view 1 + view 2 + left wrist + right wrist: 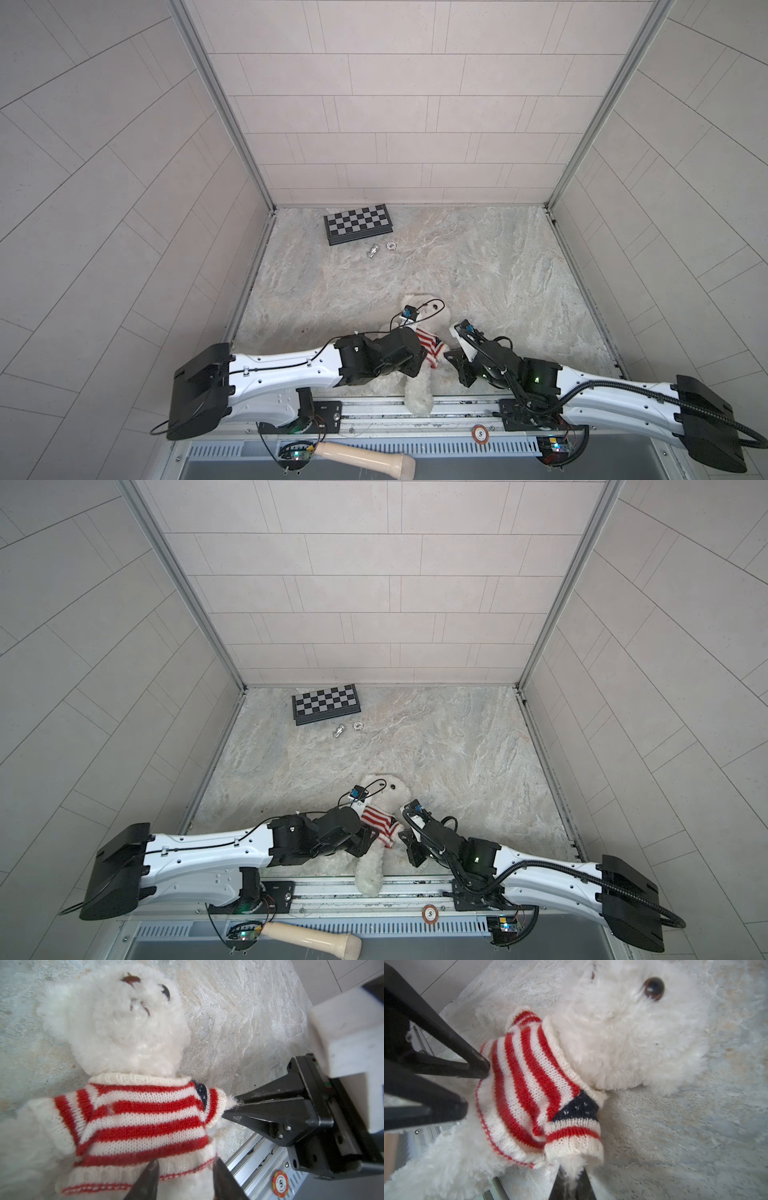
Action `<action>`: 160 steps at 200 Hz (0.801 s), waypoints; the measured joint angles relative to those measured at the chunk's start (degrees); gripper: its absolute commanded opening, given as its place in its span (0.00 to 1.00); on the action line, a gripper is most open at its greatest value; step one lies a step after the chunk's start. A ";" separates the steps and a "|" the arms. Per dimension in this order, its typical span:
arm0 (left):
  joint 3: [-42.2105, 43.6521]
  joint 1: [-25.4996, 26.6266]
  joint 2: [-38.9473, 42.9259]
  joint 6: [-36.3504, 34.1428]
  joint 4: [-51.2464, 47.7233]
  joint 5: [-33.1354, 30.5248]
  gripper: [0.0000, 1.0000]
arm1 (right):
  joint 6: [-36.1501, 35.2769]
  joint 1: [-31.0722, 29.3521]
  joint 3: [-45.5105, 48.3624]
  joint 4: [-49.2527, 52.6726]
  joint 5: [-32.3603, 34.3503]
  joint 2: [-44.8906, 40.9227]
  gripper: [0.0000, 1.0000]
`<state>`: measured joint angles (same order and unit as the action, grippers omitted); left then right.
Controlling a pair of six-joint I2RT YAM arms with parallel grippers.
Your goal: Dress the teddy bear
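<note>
— Where's the teddy bear (pixel 419 392)?
— Low centre in both top views, face-up on the bench (pixel 415 270), wearing the striped sweater (pixel 430 347).
— Fingers?
— Left gripper (pixel 185 1160): spread apart at the sweater's hem. Right gripper (pixel 572 1174): clamped on the paw fur.

A tiled booth over a marbled floor

We look down into a three-sided enclosure: the back wall (pixel 407 104) and the side walls (pixel 104 187) carry pale grey-beige rectangular tiles with thin dark joints, and pale metal corner posts (pixel 226 112) run up where they meet. The marbled surface (pixel 457 266) below is cream veined with grey, softly and evenly lit, and a metal rail (pixel 374 411) edges its near side.
</note>
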<state>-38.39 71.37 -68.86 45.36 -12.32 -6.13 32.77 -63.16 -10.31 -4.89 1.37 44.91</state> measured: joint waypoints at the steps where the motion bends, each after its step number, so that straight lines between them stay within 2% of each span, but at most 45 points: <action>1: -0.07 0.02 -0.07 -0.22 -0.13 -0.09 0.61 | 0.00 -0.02 -0.02 -0.04 0.00 0.02 0.00; 49: -1.84 0.35 -2.99 1.84 -2.01 -2.34 0.58 | -0.83 -1.22 -0.42 -2.38 0.15 0.87 0.00; 69: -3.32 1.22 -4.96 2.47 -3.80 -4.04 0.42 | -1.16 -1.77 -0.42 -3.10 0.17 0.68 0.00; 103: -4.15 1.77 -6.29 2.25 -6.99 -6.45 0.08 | -1.49 -2.05 -0.42 -2.89 0.35 -0.26 0.00; 116: -4.24 1.77 -6.25 2.43 -7.98 -7.26 0.00 | -1.51 -2.08 -0.42 -2.45 0.61 -1.33 0.00; 160: -3.93 1.33 -3.69 2.40 -9.31 -8.33 0.00 | -1.66 -2.10 -0.39 0.85 2.89 -5.60 0.00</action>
<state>-42.33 72.71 -72.55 47.77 -21.63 -14.46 31.11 -65.25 -10.70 -4.03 4.25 39.31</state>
